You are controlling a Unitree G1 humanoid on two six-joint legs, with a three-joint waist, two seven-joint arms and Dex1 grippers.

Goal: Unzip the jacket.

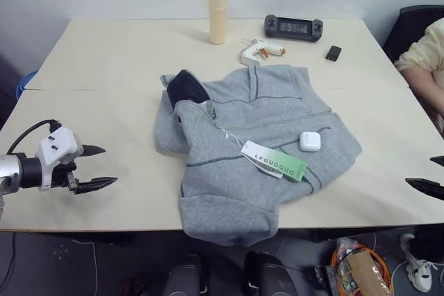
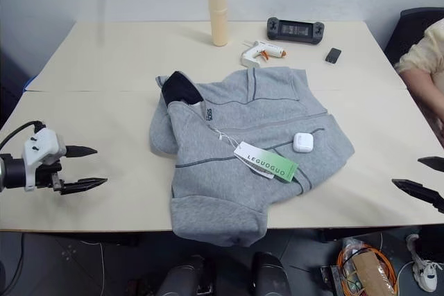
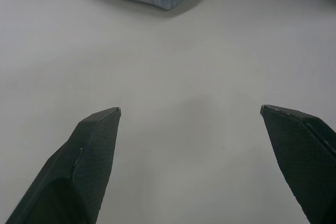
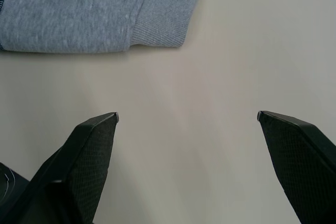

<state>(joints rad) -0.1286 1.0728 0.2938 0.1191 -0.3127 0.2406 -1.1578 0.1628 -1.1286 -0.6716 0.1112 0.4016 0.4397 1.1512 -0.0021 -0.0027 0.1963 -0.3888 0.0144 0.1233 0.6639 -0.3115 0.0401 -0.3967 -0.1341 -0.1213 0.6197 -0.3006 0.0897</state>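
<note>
- The jacket (image 1: 253, 143) lies flat near the middle of the table (image 1: 111, 60), front side up. A folded sleeve hangs over the near edge and the dark navy collar lining (image 1: 186, 88) points toward the far left corner.
- The zip line runs from the collar down past the hang tag (image 1: 274, 161). The two front panels lie together along it, so the zip appears closed for its whole visible length. The slider itself is too small to pick out.
- A small white case (image 1: 310, 141) rests on the jacket's chest, just beside the hang tag and toward the right edge of the table.
- The left gripper (image 1: 94, 168) hovers over the near left part of the table, fingers spread wide and holding nothing, well apart from the jacket's sleeve.
- The right gripper (image 1: 431, 175) sits at the near right edge, fingers likewise wide apart and empty, clear of the nearest cuff (image 4: 160, 24).
- Along the far edge stand a cream bottle (image 1: 218, 7), a glue gun (image 1: 261, 50), a black controller (image 1: 293, 28) and a small dark device (image 1: 334, 53), all clear of the garment.
- A person's sleeve (image 1: 423, 46) shows beyond the right edge.
- Progress, as judged: nothing is done yet. Still to do are the approach, pinning the collar end, finding and pinching the pull, and drawing it down the front toward the hem.
</note>
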